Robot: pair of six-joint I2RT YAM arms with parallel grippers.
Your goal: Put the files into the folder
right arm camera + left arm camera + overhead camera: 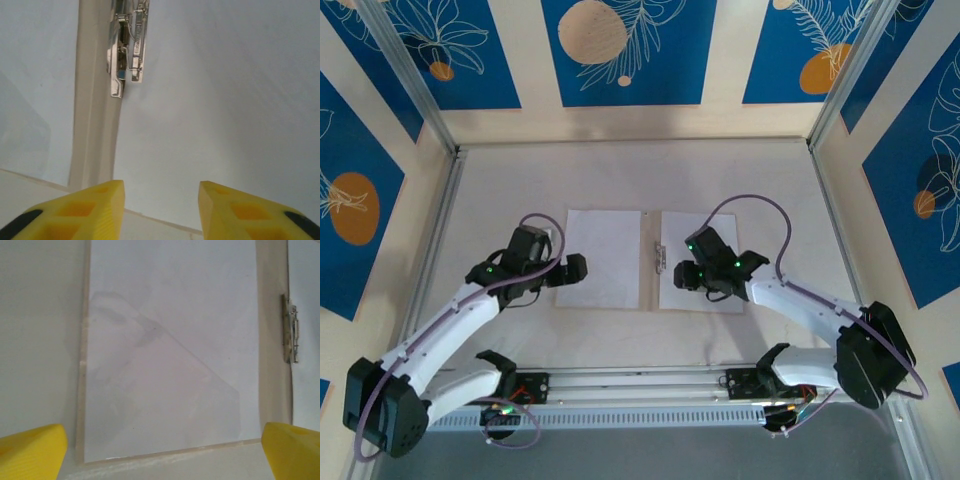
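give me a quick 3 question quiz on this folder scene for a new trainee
1. True or false: the flat tan card folder is folded shut.
2. The small metal clip sits: A) on the tan spine strip between the two white areas; B) at the far left outer edge; C) between a gripper's fingers.
3. Which holds something, the left gripper or the right gripper?

Key: 1 false, it lies open and flat. 2 A. 3 neither, both stand open with nothing between the yellow fingers.
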